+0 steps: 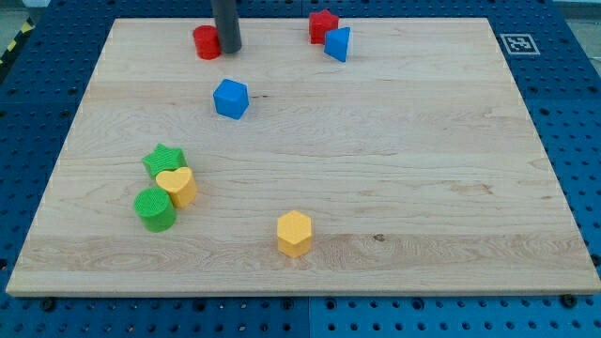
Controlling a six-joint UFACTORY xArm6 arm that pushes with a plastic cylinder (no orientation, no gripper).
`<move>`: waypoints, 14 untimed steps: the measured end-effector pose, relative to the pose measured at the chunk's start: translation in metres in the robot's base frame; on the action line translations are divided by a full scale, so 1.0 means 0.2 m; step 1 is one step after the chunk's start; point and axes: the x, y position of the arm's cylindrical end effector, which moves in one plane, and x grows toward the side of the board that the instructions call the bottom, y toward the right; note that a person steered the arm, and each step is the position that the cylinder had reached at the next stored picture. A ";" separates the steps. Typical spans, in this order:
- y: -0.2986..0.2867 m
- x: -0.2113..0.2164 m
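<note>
My tip (228, 49) rests on the wooden board (394, 169) near the view's top left, touching the right side of a red cylinder (207, 42). A blue cube (230, 99) lies a little below the tip. To the right of the tip, near the top edge, a red block (323, 25) sits against a blue triangular block (338, 44). At lower left a green star (164, 161), a yellow heart (177, 186) and a green cylinder (155, 208) huddle together. A yellow hexagonal block (294, 233) stands alone near the bottom middle.
The board lies on a blue perforated table (573, 113). A black-and-white marker tag (516, 43) sits just off the board's top right corner.
</note>
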 end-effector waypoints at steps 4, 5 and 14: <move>-0.17 0.01; -0.17 0.07; -0.31 0.57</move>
